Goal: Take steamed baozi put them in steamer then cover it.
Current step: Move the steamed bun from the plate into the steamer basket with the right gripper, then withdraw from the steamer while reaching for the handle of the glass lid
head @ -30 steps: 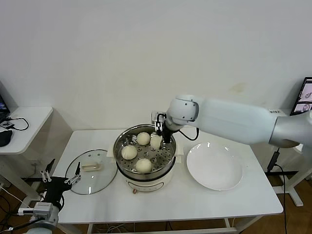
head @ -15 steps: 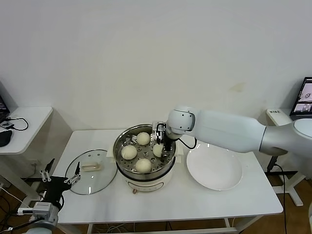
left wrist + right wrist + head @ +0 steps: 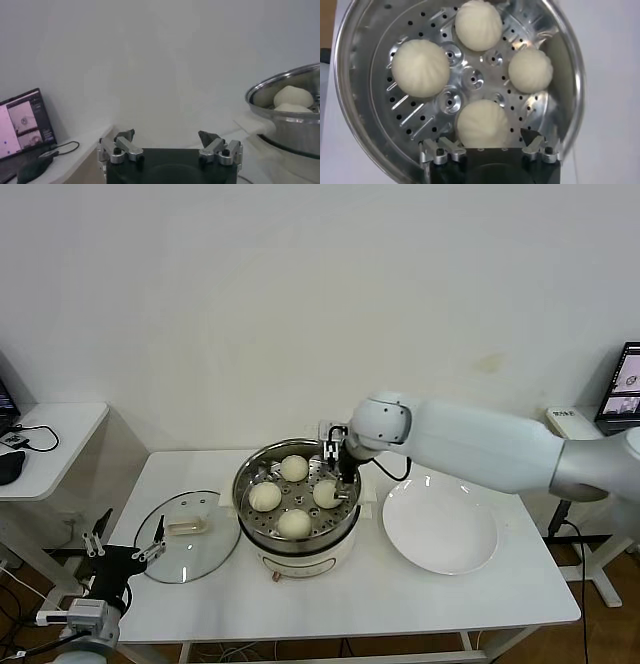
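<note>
The right arm reaches across the desk (image 3: 470,604), its right gripper (image 3: 490,146) over the steamer (image 3: 296,494), fingers (image 3: 438,150) spread wide and empty. Four baozi (image 3: 482,122) lie on the tray just below them. The left gripper (image 3: 170,145) hangs parked off the desk, fingers wide and empty, beside the lid (image 3: 190,536).

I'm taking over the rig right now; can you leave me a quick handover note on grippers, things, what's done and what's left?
Right gripper: open, empty, just above the steamer, by the bun nearest it.
Left gripper: open, empty, parked low off the table's left corner.
All four baozi sit on the perforated tray.
White plate: empty, right of the steamer.
Glass lid: flat on the table, left of the steamer.
Done: loading. Left: put the lid on.
</note>
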Motion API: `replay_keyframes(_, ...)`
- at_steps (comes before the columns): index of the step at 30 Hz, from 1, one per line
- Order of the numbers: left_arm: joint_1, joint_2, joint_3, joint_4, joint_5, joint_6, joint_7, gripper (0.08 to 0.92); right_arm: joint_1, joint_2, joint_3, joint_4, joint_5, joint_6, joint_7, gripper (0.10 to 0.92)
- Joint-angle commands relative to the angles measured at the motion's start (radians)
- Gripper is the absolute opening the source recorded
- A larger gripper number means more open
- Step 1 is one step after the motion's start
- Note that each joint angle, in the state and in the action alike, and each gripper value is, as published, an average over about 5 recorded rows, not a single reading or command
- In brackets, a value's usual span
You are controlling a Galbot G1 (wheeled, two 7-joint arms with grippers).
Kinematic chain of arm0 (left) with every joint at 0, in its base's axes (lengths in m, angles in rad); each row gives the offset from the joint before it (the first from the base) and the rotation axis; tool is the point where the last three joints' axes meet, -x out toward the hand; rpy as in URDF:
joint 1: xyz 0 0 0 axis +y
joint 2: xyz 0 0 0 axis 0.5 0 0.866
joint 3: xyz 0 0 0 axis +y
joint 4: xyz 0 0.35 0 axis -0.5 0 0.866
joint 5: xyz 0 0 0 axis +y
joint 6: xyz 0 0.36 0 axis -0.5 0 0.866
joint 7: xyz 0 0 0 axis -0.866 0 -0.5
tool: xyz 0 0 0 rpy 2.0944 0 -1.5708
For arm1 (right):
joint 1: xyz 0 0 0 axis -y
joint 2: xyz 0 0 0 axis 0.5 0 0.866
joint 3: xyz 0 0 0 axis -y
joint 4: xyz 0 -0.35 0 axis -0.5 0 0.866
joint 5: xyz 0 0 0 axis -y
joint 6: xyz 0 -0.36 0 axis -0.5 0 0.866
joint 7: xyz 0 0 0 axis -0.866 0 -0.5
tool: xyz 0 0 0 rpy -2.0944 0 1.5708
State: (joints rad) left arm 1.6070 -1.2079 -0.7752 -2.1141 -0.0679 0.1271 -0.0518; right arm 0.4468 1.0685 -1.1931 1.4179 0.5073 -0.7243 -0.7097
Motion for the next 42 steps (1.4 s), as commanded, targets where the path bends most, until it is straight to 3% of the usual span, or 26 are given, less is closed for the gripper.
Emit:
replay_keyframes(1,0.001,0.001,0.001,-0.005,0.001,0.001,0.0,0.823,-0.029,-0.197,0.138,0.222,0.072,0.005,0.221,0.823)
replay_keyframes(4,0.001,0.0,0.002,-0.005,0.002,0.0,0.0,0.823,-0.099,-0.283,0.208,0.301,0.104,0.049,0.405,0.823)
replay_keyframes(9,-0.004,0.001,0.005,0.004,0.004,-0.008,0.0,0.823,-0.397,-0.441,0.442,0.39,0.081,0.253,0.706,0.823)
replay_keyframes(14,-0.015,-0.001,0.011,0.017,0.002,-0.016,-0.001,0.823,-0.901,-0.46,0.92,0.428,-0.063,0.47,0.838,0.823)
replay_keyframes(20,-0.023,-0.008,0.034,0.039,0.012,-0.028,-0.002,0.823,-1.398,-0.274,1.501,0.434,-0.253,0.71,0.778,0.823)
replay_keyframes(26,-0.043,0.006,0.05,0.086,0.133,-0.03,0.006,0.823,-1.678,0.01,1.903,0.469,-0.283,0.841,0.612,0.823)
replay_keyframes(33,-0.052,0.068,0.084,0.179,0.488,-0.083,0.026,0.823,-1.891,0.233,2.099,0.515,-0.244,0.88,0.519,0.823)
replay_keyframes(42,-0.062,0.131,0.098,0.293,1.045,-0.158,0.025,0.823,-2.021,0.33,2.18,0.537,-0.229,0.883,0.51,0.822)
